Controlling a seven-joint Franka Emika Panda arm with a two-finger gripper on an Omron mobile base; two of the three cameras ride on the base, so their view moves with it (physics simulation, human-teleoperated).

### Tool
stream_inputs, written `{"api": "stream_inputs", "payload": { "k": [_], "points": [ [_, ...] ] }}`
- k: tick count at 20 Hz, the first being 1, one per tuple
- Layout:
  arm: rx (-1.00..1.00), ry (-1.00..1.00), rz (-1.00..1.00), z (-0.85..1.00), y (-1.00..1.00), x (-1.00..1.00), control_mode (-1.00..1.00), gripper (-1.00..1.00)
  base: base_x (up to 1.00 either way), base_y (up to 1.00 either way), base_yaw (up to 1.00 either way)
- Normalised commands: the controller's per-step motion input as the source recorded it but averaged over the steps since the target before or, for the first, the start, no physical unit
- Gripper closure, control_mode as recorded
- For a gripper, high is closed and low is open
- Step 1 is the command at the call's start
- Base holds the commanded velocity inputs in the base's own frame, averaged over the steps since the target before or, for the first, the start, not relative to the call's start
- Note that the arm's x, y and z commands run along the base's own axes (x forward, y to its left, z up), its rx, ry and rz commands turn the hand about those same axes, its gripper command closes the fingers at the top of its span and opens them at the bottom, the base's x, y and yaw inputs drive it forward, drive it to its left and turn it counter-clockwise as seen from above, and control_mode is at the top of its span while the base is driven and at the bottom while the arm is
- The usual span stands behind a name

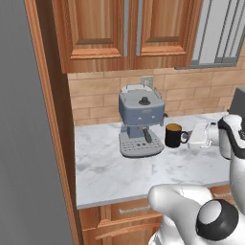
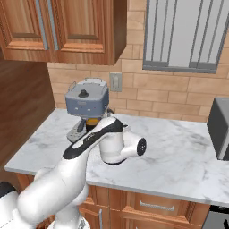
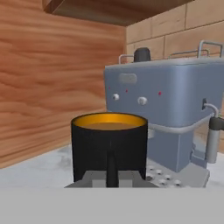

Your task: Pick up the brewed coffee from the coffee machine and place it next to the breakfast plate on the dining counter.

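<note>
- black mug (image 1: pixel 175 135) of brewed coffee is seen held upright by the gripper above the marble worktop (image 1: pixel 110 172), just beside the grey-blue coffee machine (image 1: pixel 140 115), off the drip tray (image 1: pixel 139 147).
- in the left base view the white gripper (image 1: pixel 201 135) is found level with the mug, on the side away from the machine, with the mug's handle turned toward it.
- in the hand view the mug (image 3: pixel 109 146) fills the centre, directly ahead along the gripper's axis, with its handle facing the camera and the machine (image 3: pixel 168 103) behind.
- the fingers are closed on the mug's handle.
- the coming move is judged to be a carry of the held mug away from the machine.
</note>
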Motion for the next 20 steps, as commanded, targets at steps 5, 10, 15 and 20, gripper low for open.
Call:
{"api": "stream_inputs", "payload": {
  "k": [5, 10, 15, 20],
  "points": [
    [-0.05, -0.06, 0.0, 0.47, 0.0, -0.67, -1.0, 1.0, 0.0, 0.0, 0.0],
    [-0.04, -0.06, 0.0, 0.43, 0.0, -0.54, -1.0, 1.0, 0.0, 0.0, 0.0],
    [-0.02, -0.06, 0.0, 0.27, 0.0, -0.24, -1.0, 1.0, 0.0, 0.0, 0.0],
    [0.0, 0.0, 0.08, 0.19, 0.0, 0.0, -1.0, 1.0, 0.0, 0.0, 0.0]
  ]
}}
